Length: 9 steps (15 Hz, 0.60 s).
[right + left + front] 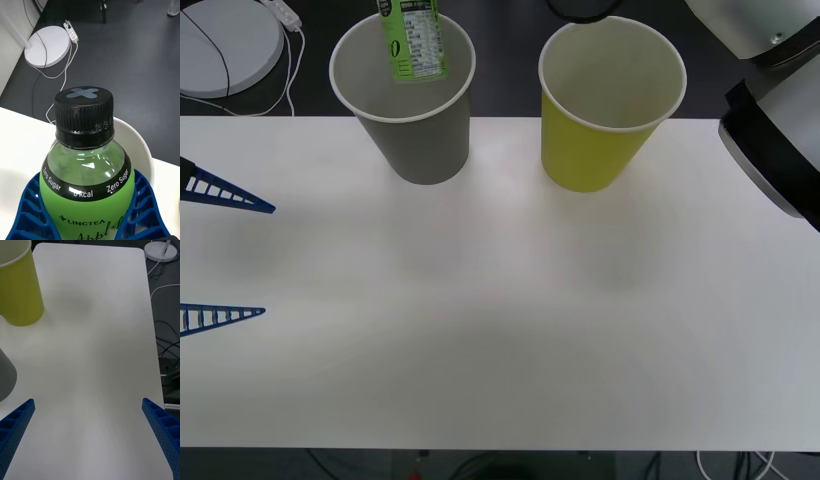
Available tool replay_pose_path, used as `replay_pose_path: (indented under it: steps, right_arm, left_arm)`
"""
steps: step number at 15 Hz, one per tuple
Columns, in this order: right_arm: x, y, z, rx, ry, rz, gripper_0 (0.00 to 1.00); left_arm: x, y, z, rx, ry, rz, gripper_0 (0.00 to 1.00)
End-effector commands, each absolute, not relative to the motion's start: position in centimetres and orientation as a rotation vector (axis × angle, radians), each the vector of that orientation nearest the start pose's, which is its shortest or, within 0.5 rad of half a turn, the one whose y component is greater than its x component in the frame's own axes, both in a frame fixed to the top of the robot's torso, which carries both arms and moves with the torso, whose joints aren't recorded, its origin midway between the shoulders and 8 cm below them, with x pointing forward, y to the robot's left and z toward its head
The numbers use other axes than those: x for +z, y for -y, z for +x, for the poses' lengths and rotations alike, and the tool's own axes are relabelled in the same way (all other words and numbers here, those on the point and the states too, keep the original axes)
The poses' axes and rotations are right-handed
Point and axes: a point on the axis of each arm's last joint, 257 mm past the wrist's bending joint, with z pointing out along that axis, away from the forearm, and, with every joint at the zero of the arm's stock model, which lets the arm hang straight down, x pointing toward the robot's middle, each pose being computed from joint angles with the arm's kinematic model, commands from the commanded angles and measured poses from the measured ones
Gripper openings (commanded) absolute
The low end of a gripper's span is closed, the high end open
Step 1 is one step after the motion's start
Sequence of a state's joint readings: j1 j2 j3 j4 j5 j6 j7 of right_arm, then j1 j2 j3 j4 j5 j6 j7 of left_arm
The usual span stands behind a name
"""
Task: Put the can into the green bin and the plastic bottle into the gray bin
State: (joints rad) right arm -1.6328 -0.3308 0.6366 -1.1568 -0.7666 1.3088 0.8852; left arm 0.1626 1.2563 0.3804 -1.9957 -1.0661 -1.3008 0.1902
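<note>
The plastic bottle (415, 40), with green drink and a black cap (83, 108), hangs label-down over the mouth of the gray bin (420, 140) at the table's back left. My right gripper (88, 225) is shut on its body, one blue finger on each side, and part of the bin's white rim (147, 153) shows behind it. The green bin (605, 130) stands upright to the right of the gray one; its yellow-green wall (18, 292) also shows from the left wrist. My left gripper (225, 255) stands open, raised over the table's left edge, with nothing between its fingers (15, 427). The can is out of view.
The white table (500, 330) stretches bare in front of both bins. My right arm's housing (780, 130) reaches in at the right edge. A round white base (220, 50) with a cable lies on the dark floor beyond the table's back left.
</note>
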Motion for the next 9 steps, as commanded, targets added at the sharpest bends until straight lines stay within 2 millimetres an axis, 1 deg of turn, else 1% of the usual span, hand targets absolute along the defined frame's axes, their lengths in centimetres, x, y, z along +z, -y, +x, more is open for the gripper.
replay_pose_path:
  steps: [1,6,9]
  right_arm:
    - [10.0,-10.1,59.1,0.285,-2.14,-0.377,0.0]
    - [10.1,-10.7,59.9,0.263,-2.14,-0.352,0.0]
    - [9.9,-11.0,59.9,0.258,-2.145,-0.342,0.0]
  left_arm:
    - [-8.0,-26.8,32.7,-0.367,-1.528,1.66,1.0]
    - [-8.0,-26.8,32.7,-0.367,-1.528,1.66,1.0]
    - [-8.0,-26.8,32.7,-0.367,-1.528,1.66,1.0]
